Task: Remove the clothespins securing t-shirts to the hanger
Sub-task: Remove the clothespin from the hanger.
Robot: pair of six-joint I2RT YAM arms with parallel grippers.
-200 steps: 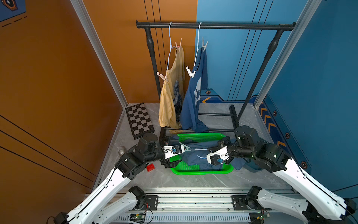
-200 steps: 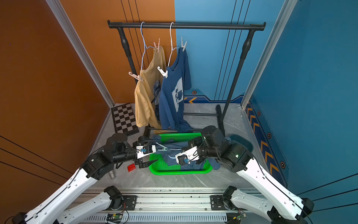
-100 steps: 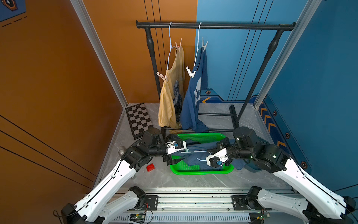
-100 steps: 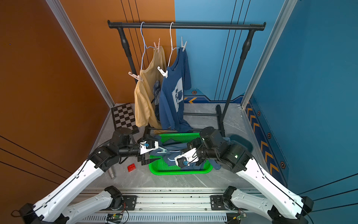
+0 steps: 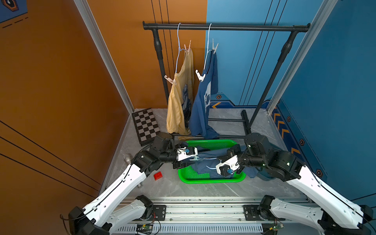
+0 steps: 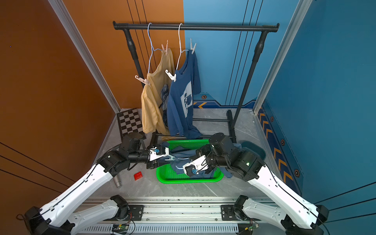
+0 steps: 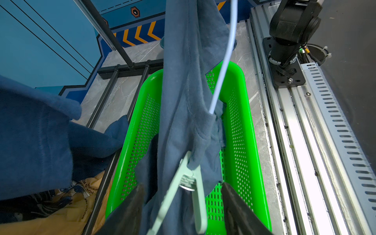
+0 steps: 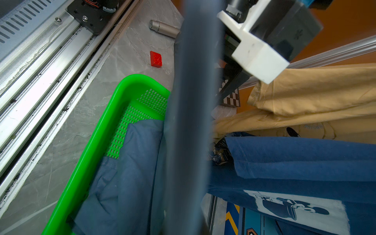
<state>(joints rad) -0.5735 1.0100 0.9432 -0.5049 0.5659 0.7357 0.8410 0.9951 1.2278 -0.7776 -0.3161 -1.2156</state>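
Left gripper (image 7: 182,200) stands open over the green basket (image 7: 250,126), its two dark fingers (image 7: 134,207) on either side of the handles of a mint green clothespin (image 7: 190,179). A gap shows on each side, so they do not press it. That clothespin is clipped on the slate blue shirt (image 7: 183,81), near where the pale blue hanger wire (image 7: 223,61) runs into the cloth.

Right gripper (image 5: 221,157) is closed on the far end of the slate blue shirt and holds it up, so the shirt stretches between the two grippers above the basket. The shirt's lower folds lie in the basket on its perforated floor and spill over the end nearer the right arm. Just beyond that end sits a dark teal tub (image 6: 254,149), mostly hidden by the arm; I cannot tell what is in it.

On the black rack (image 5: 223,27) hang a yellow shirt (image 5: 179,105) and a navy shirt (image 5: 203,105), their hems just behind the basket's far rim. The yellow one is pinned by a pink clothespin (image 5: 188,45) and a pale clothespin (image 5: 169,79), the navy one by two white clothespins (image 5: 214,47).

Outside the basket, on the floor, lie a red brick (image 5: 158,175), a metal cylinder (image 5: 127,157) and a chessboard (image 5: 145,126)
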